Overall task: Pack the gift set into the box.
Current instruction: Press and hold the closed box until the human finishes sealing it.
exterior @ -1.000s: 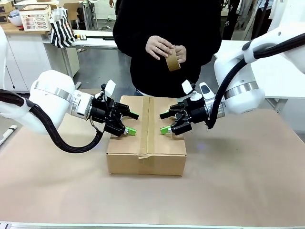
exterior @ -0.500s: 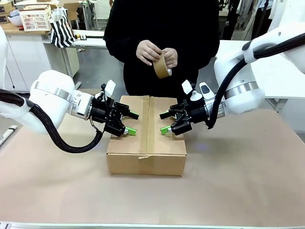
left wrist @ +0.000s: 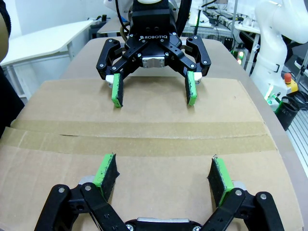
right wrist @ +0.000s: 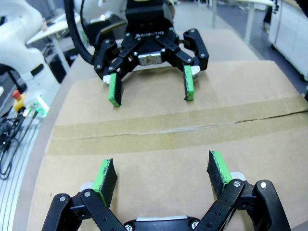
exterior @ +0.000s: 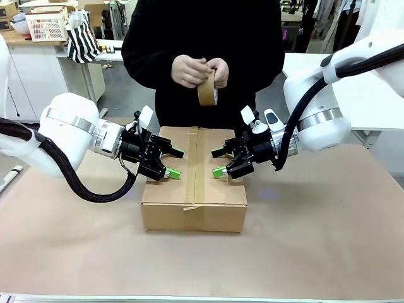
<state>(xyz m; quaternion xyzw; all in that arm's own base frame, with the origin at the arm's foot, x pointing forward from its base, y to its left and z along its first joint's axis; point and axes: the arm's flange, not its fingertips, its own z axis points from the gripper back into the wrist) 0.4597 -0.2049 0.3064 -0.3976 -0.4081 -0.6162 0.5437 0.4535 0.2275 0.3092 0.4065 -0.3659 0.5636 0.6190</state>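
The left gripper (exterior: 172, 163) and right gripper (exterior: 218, 161), both spread wide and empty, press their green pads on the box (exterior: 194, 180) flaps either side of the taped seam. To do this well, hold steady, even pressure so the flaps stay flush while the person readies the tape roll (exterior: 206, 87). One box, one roll, two grippers; the gift set is presumably sealed inside.

box (exterior: 194, 189) shut, contents hidden; person's head cropped
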